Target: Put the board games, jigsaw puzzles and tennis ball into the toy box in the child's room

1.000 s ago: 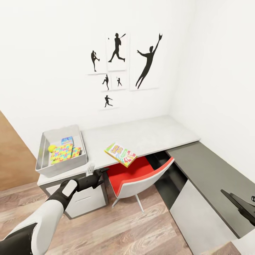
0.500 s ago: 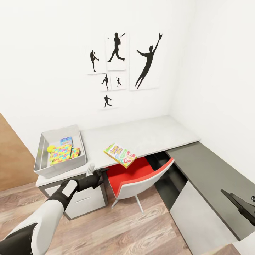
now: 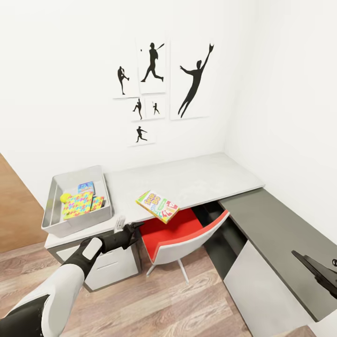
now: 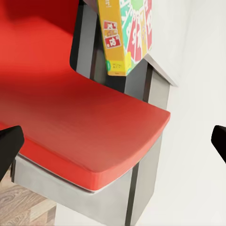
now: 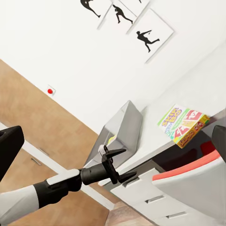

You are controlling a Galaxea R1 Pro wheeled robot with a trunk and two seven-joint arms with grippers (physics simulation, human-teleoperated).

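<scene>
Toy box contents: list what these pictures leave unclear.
- Toy box, head view: its near wall cuts off the jigsaw puzzle; a second puzzle cannot be told apart.
- Blue board game: print too small.
- Right wrist view: the wall of the box hides nearly all its contents.

White-shelled left arm [image 3: 56, 290], black forearm, black end effector [image 3: 131, 230]

— What colours sit on the table [image 3: 196, 180]?
— Its top is light grey. At one end, a grey toy box [image 3: 105, 196] holds a yellow-blue-pink puzzle [image 3: 76, 204]; a green-red-yellow board game [image 3: 157, 205] overhangs the front edge above a red chair [image 3: 180, 230].
</scene>
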